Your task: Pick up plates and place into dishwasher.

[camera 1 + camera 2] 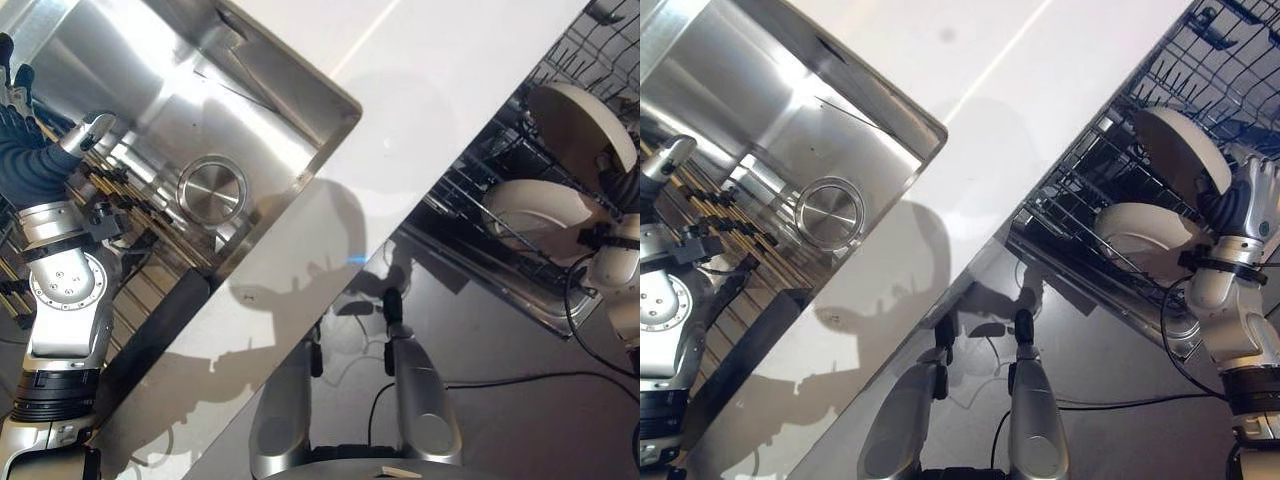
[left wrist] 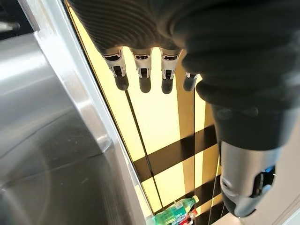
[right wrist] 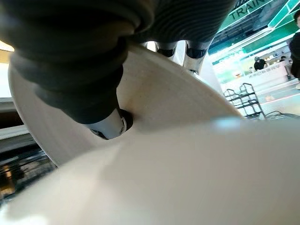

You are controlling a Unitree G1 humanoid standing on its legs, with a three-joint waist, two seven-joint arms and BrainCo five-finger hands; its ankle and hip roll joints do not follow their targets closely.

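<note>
**Plate Held on Edge in Dishwasher Rack**

Pictured from above: right hand (image 1: 1240, 205) pinching the upper plate (image 1: 1175, 145) at its rim, thumb (image 3: 110, 125) pressed to one face and fingers (image 3: 194, 51) curled over the far side; plate standing on edge among the wire tines of the dishwasher rack (image 1: 1110, 160), just above a second plate (image 1: 1140, 235) already lodged there; left hand (image 2: 187, 56) hovering apart by the steel sink (image 1: 190, 110), fingers straight and relaxed, gripping nothing.

Judged by looks: cream glazed ceramic, round, stiff and smooth; moderately heavy, slick under metal fingertips, liable to chip against the tines or the neighbouring plate; best gripped across the rim, thumb opposite fingers, as seen here; likely to settle only when slotted upright between two tines.

Surroundings: black coated wire rack, open grid; brushed stainless basin with a round drain (image 1: 212, 188); glossy white counter (image 1: 420, 90) between sink and rack.
</note>
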